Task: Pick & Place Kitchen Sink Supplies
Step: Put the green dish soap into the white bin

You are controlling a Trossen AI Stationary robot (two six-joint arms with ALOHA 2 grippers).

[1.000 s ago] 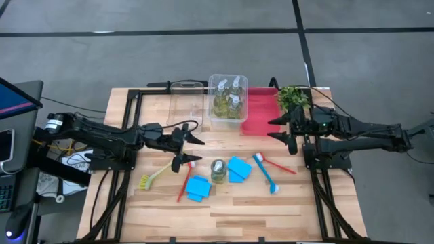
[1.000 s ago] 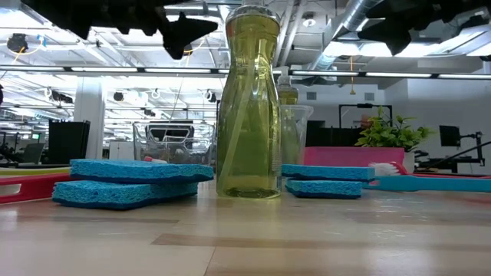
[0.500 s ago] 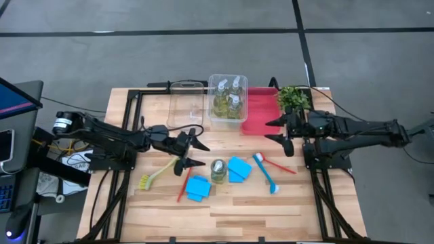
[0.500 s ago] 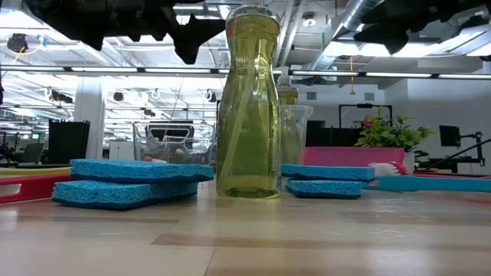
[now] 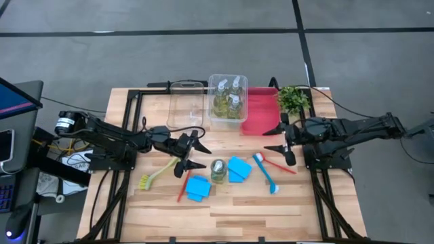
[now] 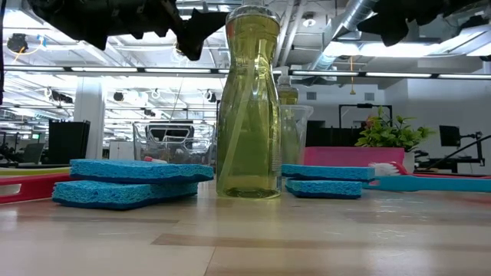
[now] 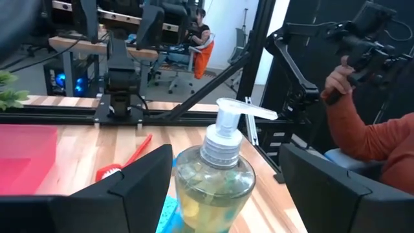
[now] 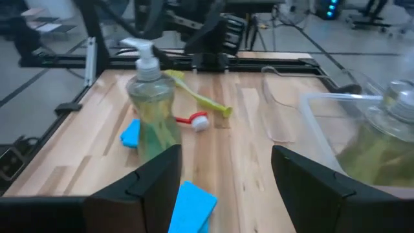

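Bottle (image 5: 218,170) stands alone mid-desk, so I have the left claw (image 5: 190,154) spread wide and empty just beside it to straddle its pump, while the right claw (image 5: 283,142), also wide and empty, waits near the desk's right edge.

Both arms are built from dark, near-black segmented links. The left arm (image 5: 108,139) is capped by a pale round joint cover and trailed by black cables. Each end effector, left (image 5: 193,154) and right (image 5: 279,139), is formed of two dark, pointed, angular fingers.
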